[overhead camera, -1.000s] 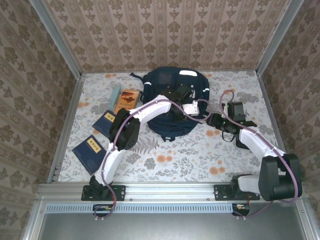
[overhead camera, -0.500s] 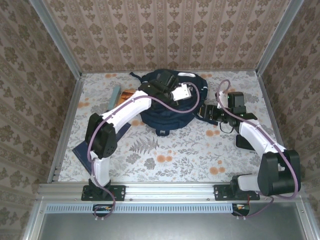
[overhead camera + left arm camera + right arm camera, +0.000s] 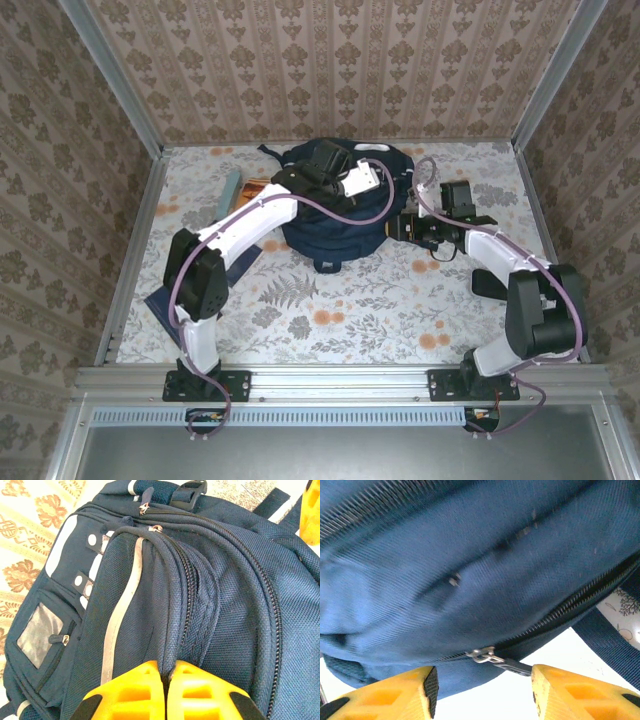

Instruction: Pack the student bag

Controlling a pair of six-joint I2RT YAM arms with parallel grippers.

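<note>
Now, bag [image 3: 330,228] at far middle of table [image 3: 380,300], left gripper [image 3: 164,680] clenched on a fabric fold beside a zip, right gripper [image 3: 481,682] released at bag's right side, jaws apart around a zip pull [image 3: 495,659].

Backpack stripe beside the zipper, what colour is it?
Silvery grey stripe on the navy backpack; the left wrist view shows it best.

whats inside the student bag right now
Cannot be seen: on the student bag the zips that show look closed, covering the inside. On top, the left gripper is shut on a fabric fold.
</note>
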